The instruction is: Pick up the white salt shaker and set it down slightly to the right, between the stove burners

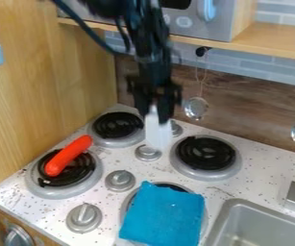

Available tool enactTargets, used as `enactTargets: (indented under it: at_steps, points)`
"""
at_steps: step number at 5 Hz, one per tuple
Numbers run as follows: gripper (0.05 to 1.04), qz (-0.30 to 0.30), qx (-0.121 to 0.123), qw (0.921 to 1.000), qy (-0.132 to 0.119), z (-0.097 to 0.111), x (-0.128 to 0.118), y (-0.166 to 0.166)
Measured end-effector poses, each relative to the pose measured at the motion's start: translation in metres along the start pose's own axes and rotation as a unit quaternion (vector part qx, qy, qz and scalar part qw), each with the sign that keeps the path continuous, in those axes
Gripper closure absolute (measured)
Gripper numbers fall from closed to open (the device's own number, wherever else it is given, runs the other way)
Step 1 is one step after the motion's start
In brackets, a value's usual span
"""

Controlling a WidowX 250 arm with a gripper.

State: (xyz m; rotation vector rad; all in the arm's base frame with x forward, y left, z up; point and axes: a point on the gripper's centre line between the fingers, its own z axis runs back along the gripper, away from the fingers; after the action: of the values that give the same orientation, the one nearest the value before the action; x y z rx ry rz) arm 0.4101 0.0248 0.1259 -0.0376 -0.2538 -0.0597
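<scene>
Camera view, nearest first: bottom centre, blue cloth (164, 214) draped over a burner (173, 187); left, a red-orange sausage (68, 155) across another; and beyond, just above centre, the white piece (158, 133), apparently pinched in the black gripper (153, 113), claw drawn narrow around its top! Likely light, stiff, maybe slippery; upper sides suit a grip. Pale, plain, slim, hanging upright.

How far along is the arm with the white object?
Done: the grasp, apparently. In hand: the white object in the gripper, above the stove. Left: probably the release. Red sausage-shaped toy and blue cloth lie on burners; can't tell if they're finished steps.
</scene>
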Motion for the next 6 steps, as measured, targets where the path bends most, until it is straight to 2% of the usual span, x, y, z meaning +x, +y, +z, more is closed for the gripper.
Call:
enactTargets:
  at_steps: [1,2,4,6]
  points:
    - [0.484,0.001,-0.001,0.9998,-0.020,0.017,-0.004,-0.002]
    - [0.484,0.000,-0.002,1.0000,-0.006,0.005,-0.016,-0.002]
    - [0.484,-0.001,0.002,1.0000,0.005,-0.003,-0.028,0.000]
    - [0.484,-0.006,0.021,0.9997,-0.003,-0.008,-0.027,0.007]
